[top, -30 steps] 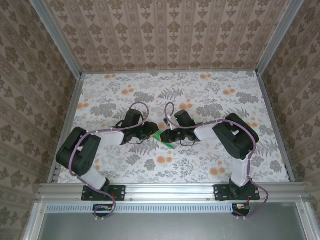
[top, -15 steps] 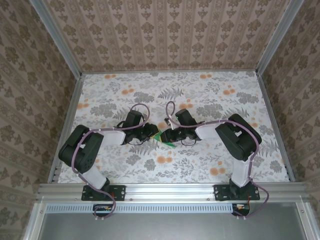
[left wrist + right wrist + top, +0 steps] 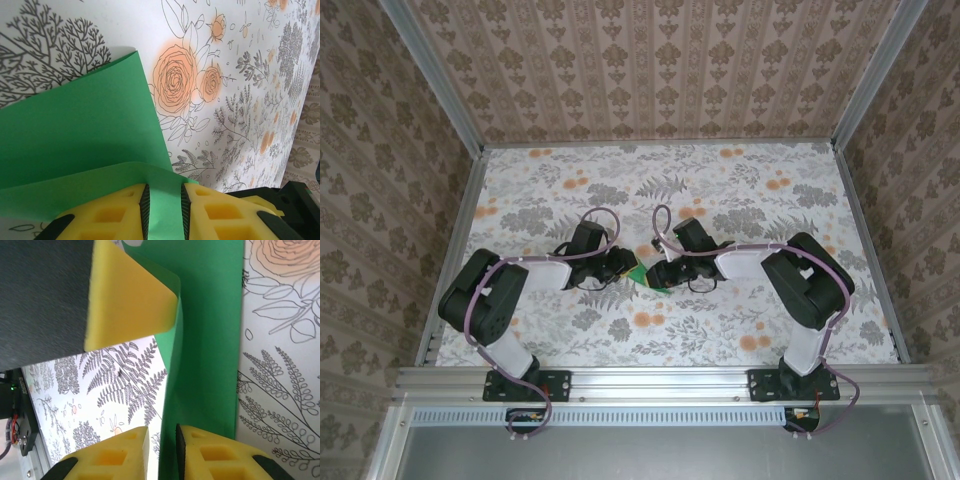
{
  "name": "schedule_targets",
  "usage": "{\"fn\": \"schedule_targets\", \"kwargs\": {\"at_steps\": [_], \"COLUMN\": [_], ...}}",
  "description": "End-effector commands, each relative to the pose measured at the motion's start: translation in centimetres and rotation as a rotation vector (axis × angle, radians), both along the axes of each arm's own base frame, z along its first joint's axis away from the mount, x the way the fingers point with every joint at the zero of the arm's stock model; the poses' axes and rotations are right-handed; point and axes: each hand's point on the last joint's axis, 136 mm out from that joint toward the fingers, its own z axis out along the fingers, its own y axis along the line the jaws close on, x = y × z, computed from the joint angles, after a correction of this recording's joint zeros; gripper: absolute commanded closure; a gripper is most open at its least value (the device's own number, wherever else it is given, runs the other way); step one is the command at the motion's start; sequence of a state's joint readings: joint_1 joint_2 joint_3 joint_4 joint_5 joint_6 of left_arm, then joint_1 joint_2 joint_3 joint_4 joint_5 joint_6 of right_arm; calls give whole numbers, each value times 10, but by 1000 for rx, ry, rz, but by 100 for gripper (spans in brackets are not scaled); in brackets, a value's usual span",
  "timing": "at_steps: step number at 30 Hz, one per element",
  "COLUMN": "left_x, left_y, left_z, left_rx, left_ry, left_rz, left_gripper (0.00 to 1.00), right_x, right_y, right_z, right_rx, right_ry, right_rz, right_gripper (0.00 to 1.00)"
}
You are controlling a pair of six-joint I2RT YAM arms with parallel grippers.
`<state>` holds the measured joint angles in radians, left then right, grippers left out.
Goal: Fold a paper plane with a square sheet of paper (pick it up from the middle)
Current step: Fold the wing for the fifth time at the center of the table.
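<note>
From above, the two arms reached inward over the floral table and met near its middle. The left gripper and the right gripper stood tip to tip, very close together. A small patch of the green sheet of paper showed between and just beneath them, lying low at the table. From that height the jaws could not be read.

The left wrist camera brought the sheet of paper close. A flat layer lay on the table, its corner pointing up and away. A second layer curled up off it and ran between the yellow fingers of the left gripper. The green strip filled the narrow gap from pad to pad, but that gripper was not clamped on the paper. A black and yellow part of the other arm sat at the lower right corner.

The right wrist camera saw the sheet of paper from the opposite side, flat on the table, with its left edge bent upward. A yellow finger of the left gripper pressed against that raised curl. The right gripper had its jaws only slightly apart. The paper's lifted edge ran down into the slot, but whether the pads pinched it I could not tell.
</note>
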<state>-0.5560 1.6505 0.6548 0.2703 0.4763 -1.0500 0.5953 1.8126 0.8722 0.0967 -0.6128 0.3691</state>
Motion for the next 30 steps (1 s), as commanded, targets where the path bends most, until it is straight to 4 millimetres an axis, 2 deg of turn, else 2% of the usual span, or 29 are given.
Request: {"fn": "schedule_targets", "kwargs": {"at_steps": [1,8,21,30], "left_x": [0,2,-5,-16], "left_y": [-2,-3,-10,-13], "left_z": [2,6,34,19], "left_rx": [0,-6,-63,-51], "left_ry": [-14,-27,-98,-67], "left_rz": [-31,-41,-92,-97], "left_gripper": [73,73,68,70], "right_x": [-4,-5,-13,-12], "right_y": [-8,-8,-12,-11], "right_z": [-9,-15,-39,-33], "right_rx": [-33,-28,-37,-27], "right_ry": [6,32,144,155], "right_rz": [-7,-22,-60,-72], "right_gripper": [78,88,89,87]}}
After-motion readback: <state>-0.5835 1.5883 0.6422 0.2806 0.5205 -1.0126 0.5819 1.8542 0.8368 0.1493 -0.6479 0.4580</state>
